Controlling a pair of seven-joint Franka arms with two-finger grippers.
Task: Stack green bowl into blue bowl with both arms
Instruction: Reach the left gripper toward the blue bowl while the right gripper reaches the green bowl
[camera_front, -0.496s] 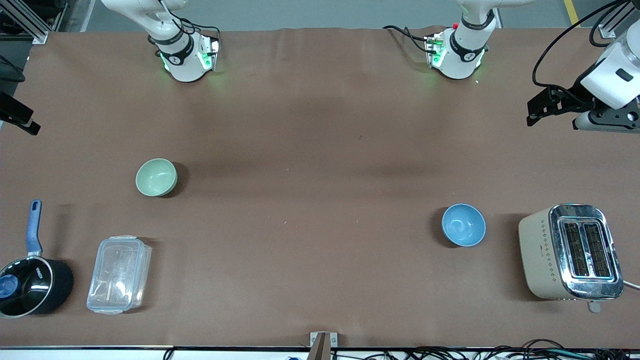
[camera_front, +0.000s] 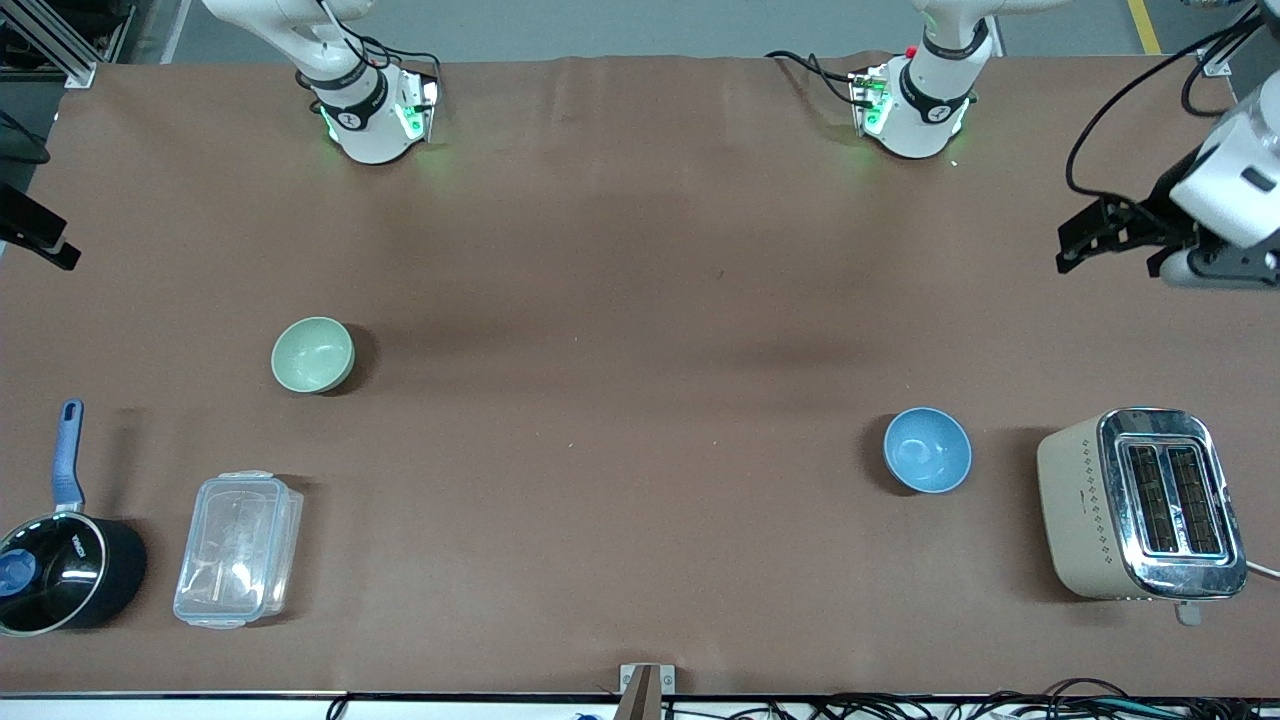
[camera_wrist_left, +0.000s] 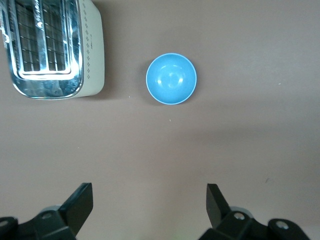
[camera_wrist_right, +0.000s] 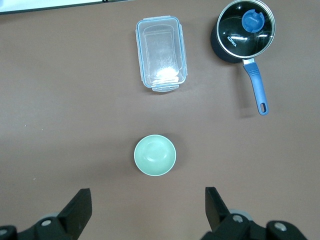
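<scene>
Nearest the front camera on the brown worktop (camera_front: 640, 420), at its right-arm end, stand a black saucepan with a blue handle (camera_front: 60, 560) and, at its three o'clock, a clear lidded plastic box (camera_front: 238, 550). At the left-arm end sits a cream and chrome two-slot toaster (camera_front: 1140, 505). At the toaster's nine o'clock, near it, rests the small round blue bowl (camera_front: 927, 450), upright and empty. Farther from the camera, at one o'clock of the plastic box, sits the pale mint-green bowl (camera_front: 313, 354), well apart from the blue one. The left pincer (camera_wrist_left: 150, 205) hangs high over the worktop, fingers spread apart, holding nothing. The right pincer (camera_wrist_right: 147, 205) hangs high over the worktop, well away from the green bowl, likewise spread and empty.
</scene>
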